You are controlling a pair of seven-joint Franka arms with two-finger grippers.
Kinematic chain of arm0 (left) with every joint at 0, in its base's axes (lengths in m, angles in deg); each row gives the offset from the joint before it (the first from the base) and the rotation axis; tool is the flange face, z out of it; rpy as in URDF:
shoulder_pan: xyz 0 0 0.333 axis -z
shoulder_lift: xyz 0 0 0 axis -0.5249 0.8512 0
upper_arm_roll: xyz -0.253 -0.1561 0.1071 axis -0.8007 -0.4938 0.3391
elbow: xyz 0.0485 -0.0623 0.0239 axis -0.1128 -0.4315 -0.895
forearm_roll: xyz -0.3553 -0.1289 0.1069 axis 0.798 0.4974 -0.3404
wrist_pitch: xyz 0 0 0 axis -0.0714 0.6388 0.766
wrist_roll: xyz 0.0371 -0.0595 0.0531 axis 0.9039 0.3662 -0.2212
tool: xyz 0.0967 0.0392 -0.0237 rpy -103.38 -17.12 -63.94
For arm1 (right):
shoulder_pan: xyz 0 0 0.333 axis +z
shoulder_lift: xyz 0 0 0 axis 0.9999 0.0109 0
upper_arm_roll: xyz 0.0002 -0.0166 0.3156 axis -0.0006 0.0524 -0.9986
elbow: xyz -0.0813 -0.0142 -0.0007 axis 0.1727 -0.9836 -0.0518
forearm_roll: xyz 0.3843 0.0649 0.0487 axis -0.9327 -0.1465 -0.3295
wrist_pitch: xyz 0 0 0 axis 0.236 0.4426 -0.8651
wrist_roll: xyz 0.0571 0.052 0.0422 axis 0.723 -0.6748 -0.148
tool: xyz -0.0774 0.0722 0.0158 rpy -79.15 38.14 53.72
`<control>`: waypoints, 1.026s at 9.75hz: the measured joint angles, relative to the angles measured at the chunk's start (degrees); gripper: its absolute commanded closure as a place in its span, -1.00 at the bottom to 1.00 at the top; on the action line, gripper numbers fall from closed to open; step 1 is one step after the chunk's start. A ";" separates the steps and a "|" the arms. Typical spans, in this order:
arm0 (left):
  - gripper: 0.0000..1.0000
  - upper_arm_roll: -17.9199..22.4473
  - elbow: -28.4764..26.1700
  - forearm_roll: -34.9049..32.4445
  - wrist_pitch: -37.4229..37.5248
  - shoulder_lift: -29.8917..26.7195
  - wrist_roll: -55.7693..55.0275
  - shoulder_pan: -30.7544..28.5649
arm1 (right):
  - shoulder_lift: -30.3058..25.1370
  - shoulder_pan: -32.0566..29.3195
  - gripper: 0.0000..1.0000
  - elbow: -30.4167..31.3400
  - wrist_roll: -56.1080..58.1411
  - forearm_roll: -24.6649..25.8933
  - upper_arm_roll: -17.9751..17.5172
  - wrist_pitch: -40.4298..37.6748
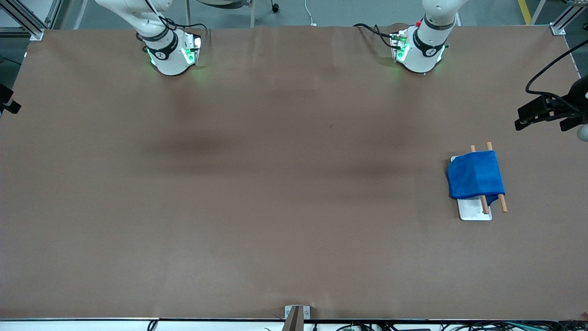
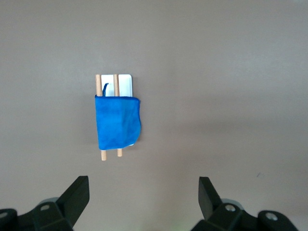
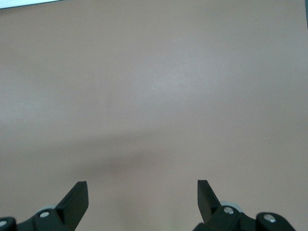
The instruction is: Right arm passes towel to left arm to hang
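Observation:
The blue towel (image 1: 475, 174) hangs folded over two wooden rods (image 1: 503, 204) on a white tray (image 1: 473, 211), toward the left arm's end of the table. In the left wrist view the towel (image 2: 117, 122) lies well ahead of my left gripper (image 2: 144, 185), which is open and empty, high above bare table. My right gripper (image 3: 142, 188) is also open and empty over bare brown table, with no towel in its view. The left arm's base (image 1: 420, 48) and the right arm's base (image 1: 172, 53) stand at the table's edge farthest from the front camera.
The brown table (image 1: 275, 184) stretches wide between the two bases and the rack. My left gripper, black with a cable (image 1: 546, 110), shows at the right edge of the front view. A small metal bracket (image 1: 296, 315) sits at the table edge nearest the front camera.

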 measured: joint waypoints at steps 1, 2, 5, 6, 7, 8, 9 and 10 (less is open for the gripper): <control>-1.00 -0.47 0.22 0.00 0.06 -0.88 0.02 0.36 | 0.00 0.00 -1.00 0.00 0.00 0.00 0.01 0.00; -1.00 1.10 0.20 0.00 0.29 -2.04 0.02 2.54 | 0.01 -0.01 -1.00 0.00 0.00 0.00 0.02 0.00; -1.00 16.77 -1.89 1.32 0.91 -5.31 0.05 18.63 | 0.02 -0.01 -1.00 0.00 0.00 0.01 0.03 0.00; -1.00 20.82 -3.70 2.51 0.91 -6.60 0.05 22.10 | 0.02 -0.02 -1.00 0.00 0.00 0.01 0.04 0.00; -1.00 25.29 -5.28 3.08 0.89 -7.70 0.11 25.72 | 0.02 -0.02 -1.00 0.00 0.00 0.02 0.04 0.00; -1.00 29.56 -6.97 3.28 0.07 -8.82 0.24 29.55 | 0.02 -0.02 -1.00 0.00 0.00 0.03 0.05 0.00; -1.00 32.85 -9.36 3.44 -1.87 -10.24 0.24 32.80 | 0.02 -0.03 -1.00 0.00 0.00 0.03 0.06 0.00; -1.00 35.89 -12.30 4.21 -3.38 -12.00 0.24 35.80 | 0.02 -0.03 -1.00 0.00 0.00 0.03 0.06 0.00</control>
